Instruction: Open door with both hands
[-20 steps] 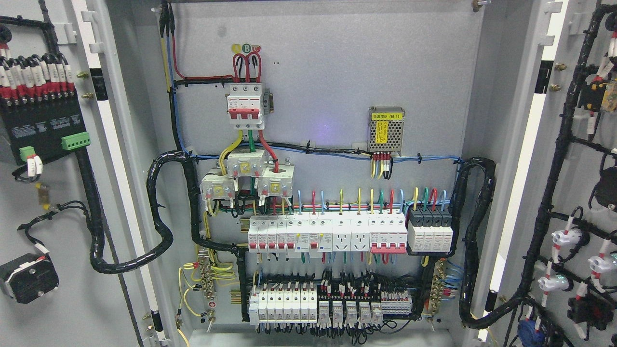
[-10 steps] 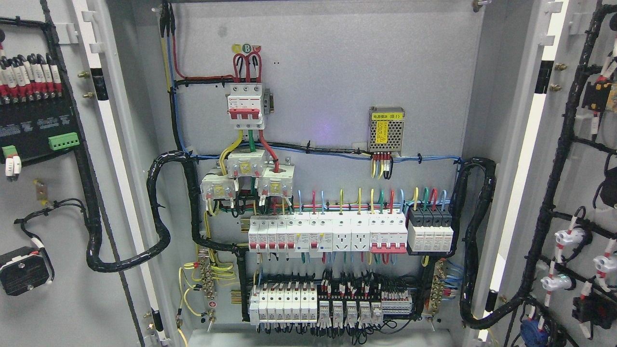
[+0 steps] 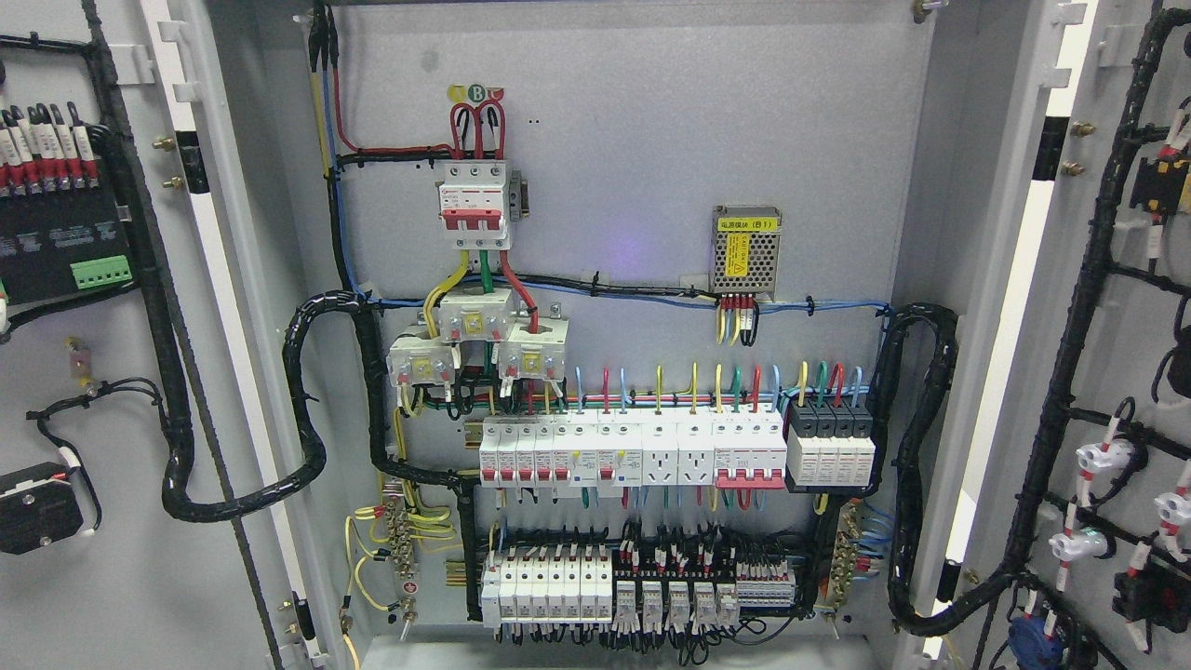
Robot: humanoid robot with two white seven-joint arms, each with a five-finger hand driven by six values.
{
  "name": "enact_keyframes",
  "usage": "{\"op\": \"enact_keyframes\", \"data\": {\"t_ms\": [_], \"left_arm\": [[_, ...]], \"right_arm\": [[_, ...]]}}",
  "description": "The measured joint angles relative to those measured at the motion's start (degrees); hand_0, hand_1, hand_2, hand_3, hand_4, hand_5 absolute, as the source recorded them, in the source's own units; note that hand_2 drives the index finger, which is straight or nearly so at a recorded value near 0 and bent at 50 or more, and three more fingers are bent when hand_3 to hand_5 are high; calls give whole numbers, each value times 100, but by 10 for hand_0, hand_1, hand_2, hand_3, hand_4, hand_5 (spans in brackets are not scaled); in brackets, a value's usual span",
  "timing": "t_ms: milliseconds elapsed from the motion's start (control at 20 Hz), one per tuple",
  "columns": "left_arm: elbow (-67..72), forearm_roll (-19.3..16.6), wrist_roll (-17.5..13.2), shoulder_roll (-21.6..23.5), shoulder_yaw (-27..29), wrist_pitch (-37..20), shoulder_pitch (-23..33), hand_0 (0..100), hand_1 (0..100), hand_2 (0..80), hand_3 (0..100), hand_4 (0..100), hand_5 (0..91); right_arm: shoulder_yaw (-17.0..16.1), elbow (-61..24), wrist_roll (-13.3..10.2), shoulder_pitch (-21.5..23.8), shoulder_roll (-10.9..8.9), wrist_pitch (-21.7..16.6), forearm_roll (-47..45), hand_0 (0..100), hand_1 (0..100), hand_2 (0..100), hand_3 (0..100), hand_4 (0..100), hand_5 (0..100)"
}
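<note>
Standing wide open, both doors are showing their inner faces to the head camera: the left door [image 3: 102, 391] is filling the picture's left edge, the right door [image 3: 1107, 372] the right edge. No robot hand or arm is showing, so the state of the fingers cannot be told.

Between the doors the cabinet [image 3: 633, 140] is lying exposed. A red-handled main breaker [image 3: 475, 205] is sitting high on the back panel, with three white blocks just below it. A small meshed power supply [image 3: 745, 251] is hanging to the right. A breaker row [image 3: 633, 451] is running across the middle, and a lower terminal row [image 3: 642, 586] is sitting near the bottom.

A black conduit [image 3: 307, 409] is looping from the cabinet's left side onto the left door, where a black module [image 3: 56, 242] with a green connector is sitting. Another conduit [image 3: 916, 465] is curving toward the right door, which is carrying black wiring and white lamp backs.
</note>
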Motion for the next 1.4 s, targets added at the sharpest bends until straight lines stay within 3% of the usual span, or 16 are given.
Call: {"op": "enact_keyframes", "data": {"t_ms": [701,1402], "left_arm": [[323,11,-40,137,-9,61,-129,0,0,0,0,0,0],[-259,173,-51,139,-13,6,282,0,0,0,0,0,0]], "right_arm": [[-51,-1,-8,111,1,0,-59,381,0,0,0,0,0],[259,-51,21,63,-291,-229,-66,381,0,0,0,0,0]]}}
